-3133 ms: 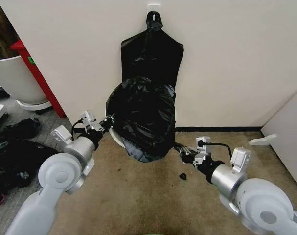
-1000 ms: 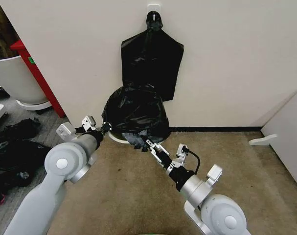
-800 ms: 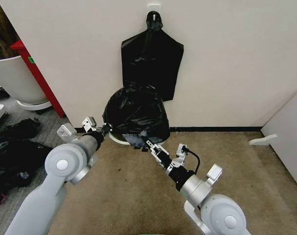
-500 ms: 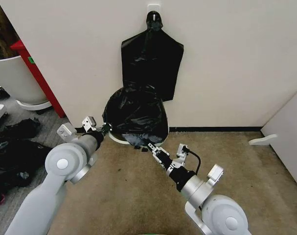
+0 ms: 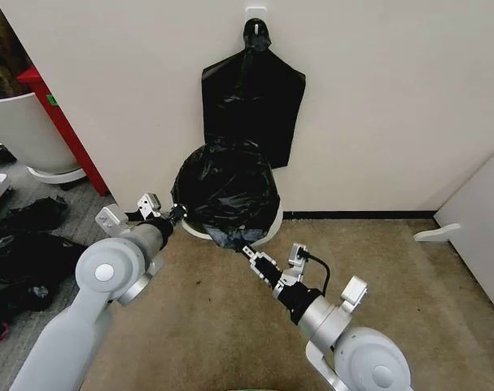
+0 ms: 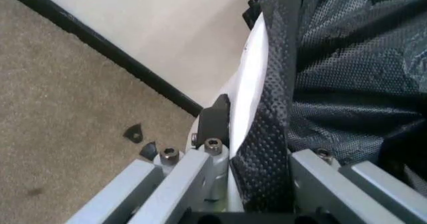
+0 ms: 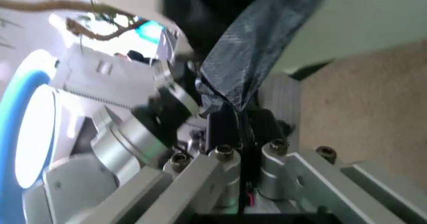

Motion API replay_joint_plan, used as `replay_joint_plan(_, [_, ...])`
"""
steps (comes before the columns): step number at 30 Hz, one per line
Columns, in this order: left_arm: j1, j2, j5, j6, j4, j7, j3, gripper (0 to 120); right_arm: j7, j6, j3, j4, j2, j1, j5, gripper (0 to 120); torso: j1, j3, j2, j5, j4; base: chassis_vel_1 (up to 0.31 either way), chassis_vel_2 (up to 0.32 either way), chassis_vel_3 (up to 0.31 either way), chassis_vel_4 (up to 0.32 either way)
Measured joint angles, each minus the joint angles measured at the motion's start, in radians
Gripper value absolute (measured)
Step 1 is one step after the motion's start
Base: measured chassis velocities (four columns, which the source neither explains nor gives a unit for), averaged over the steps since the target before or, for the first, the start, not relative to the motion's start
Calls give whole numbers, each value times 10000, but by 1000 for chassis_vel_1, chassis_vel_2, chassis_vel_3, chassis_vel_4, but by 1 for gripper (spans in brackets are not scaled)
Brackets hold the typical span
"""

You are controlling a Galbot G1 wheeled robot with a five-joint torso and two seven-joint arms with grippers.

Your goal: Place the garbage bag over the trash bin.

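Bag-fitting stands half done: the garbage bag (image 5: 226,189) drapes the trash bin (image 5: 267,230) at twelve o'clock. The left hand (image 5: 175,213) clamps film against the rim at nine, anchoring it; the right hand (image 5: 248,253) pinches the hanging edge at five.

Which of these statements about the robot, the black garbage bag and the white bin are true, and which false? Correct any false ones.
1. The garbage bag lies flat on the carpet. False: it is draped over the trash bin by the wall.
2. The left gripper is at the bag's edge. True.
3. The right gripper pinches a tail of the bag. True.
4. A red bag hangs on the wall hook. False: the hanging bag is black.
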Motion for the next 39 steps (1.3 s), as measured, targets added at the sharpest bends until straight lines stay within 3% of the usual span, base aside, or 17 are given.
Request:
replay_joint_plan(14, [77, 14, -171, 83, -271, -81, -73, 1, 274, -172, -905, -1205, -13, 313, -582, 0, 0, 0, 0, -1, 0, 0, 0, 0, 0])
replay_joint_plan(27, [249, 110, -753, 247, -753, -549, -247, 1, 253, -196, -778, -2706, 259, 498, -1424, 0, 0, 0, 0, 0, 0, 0, 0, 0, 0])
replay_joint_plan(39, [373, 218, -1071, 284, -951, -908, -445, 1, 315, -145, -446, -3150, 264, 381, -1902, 0, 0, 0, 0, 0, 0, 0, 0, 0, 0])
